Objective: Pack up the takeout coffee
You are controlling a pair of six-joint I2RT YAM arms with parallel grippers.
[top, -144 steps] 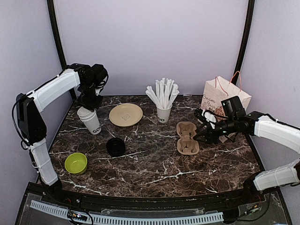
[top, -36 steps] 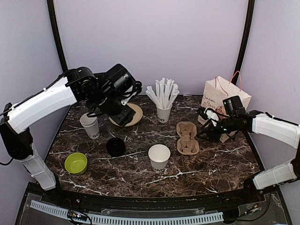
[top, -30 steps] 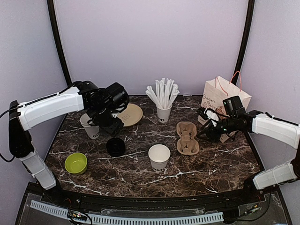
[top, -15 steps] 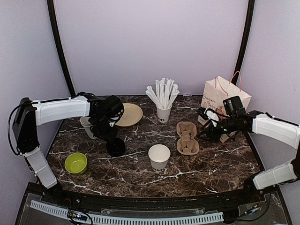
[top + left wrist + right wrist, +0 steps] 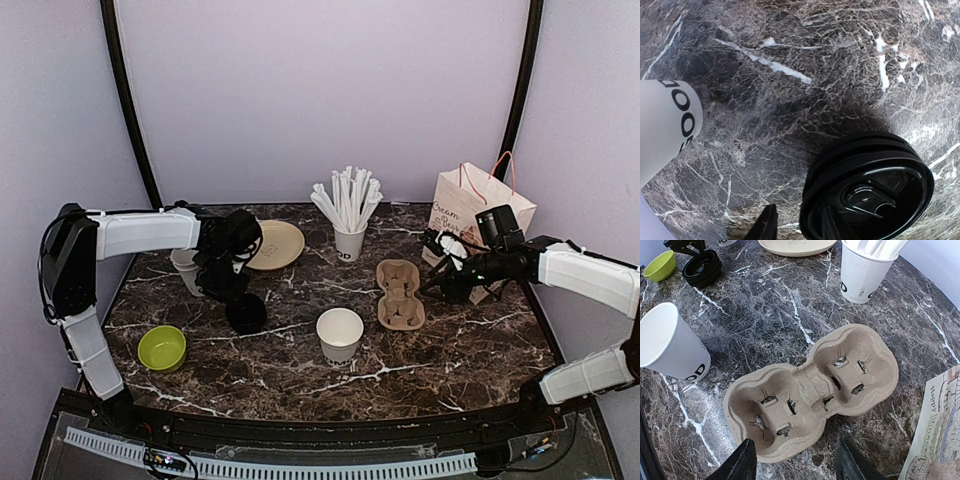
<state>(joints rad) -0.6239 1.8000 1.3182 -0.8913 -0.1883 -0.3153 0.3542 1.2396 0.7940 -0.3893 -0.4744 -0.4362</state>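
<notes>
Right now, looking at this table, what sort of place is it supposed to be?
Probably a mock café takeaway counter inside a test booth: a pulp cup carrier, a cup of wrapped straws and a paper bag sit on a marble-look table, with plain walls close around.

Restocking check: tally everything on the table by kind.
White cups: at least 3
Straw cup: 1
Black lid stack: 1
Green bowl: 1
Tan plate: 1
Cup carrier: 1
Paper bag: 1
Total: at least 9
</notes>
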